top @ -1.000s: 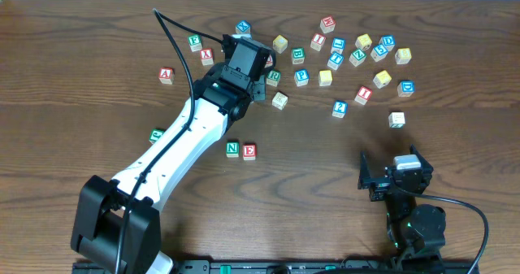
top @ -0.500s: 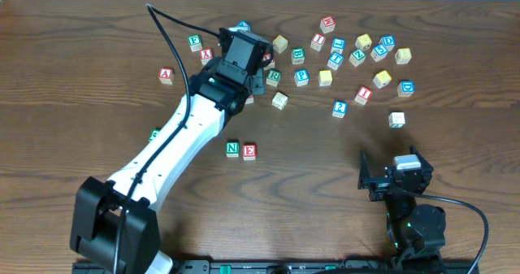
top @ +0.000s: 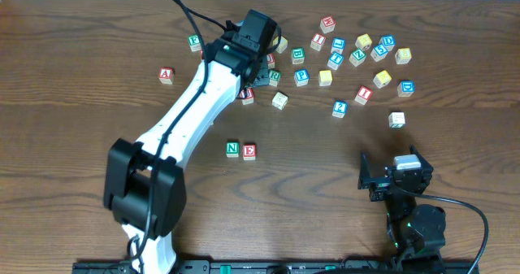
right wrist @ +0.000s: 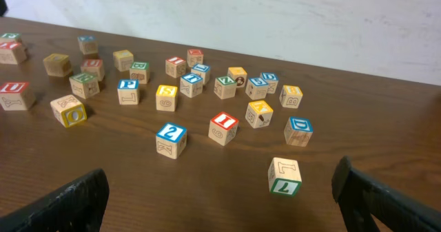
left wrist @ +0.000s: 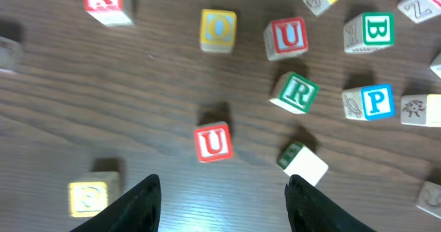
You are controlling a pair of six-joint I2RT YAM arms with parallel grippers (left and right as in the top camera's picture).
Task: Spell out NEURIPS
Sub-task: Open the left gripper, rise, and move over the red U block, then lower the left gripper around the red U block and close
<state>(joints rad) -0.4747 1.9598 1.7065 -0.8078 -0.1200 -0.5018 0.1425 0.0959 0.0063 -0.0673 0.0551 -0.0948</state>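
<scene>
The green N cube (top: 232, 149) and red E cube (top: 249, 150) sit side by side at mid table. My left gripper (left wrist: 224, 194) (top: 260, 73) hangs open and empty over the back cluster. Just ahead of its tips lies a red U cube (left wrist: 213, 142) (top: 246, 94). A second red U (left wrist: 287, 36), the green R (left wrist: 296, 92) (top: 274, 76) and blue P (left wrist: 372, 102) (top: 301, 77) lie beyond. A red I (right wrist: 224, 127) (top: 364, 94) sits further right. I cannot pick out the S. My right gripper (right wrist: 224, 204) (top: 392, 175) rests open at the front right.
Other lettered cubes are scattered along the back: a yellow O (left wrist: 218, 30), a green B (left wrist: 372, 31), a white-and-green cube (left wrist: 303, 162) by the left gripper's right finger, a red A (top: 166, 75) far left. A green-edged cube (right wrist: 284, 175) lies before the right gripper.
The left gripper has moved only slightly over the cluster. Its jaws stay open. The right arm has not moved.
</scene>
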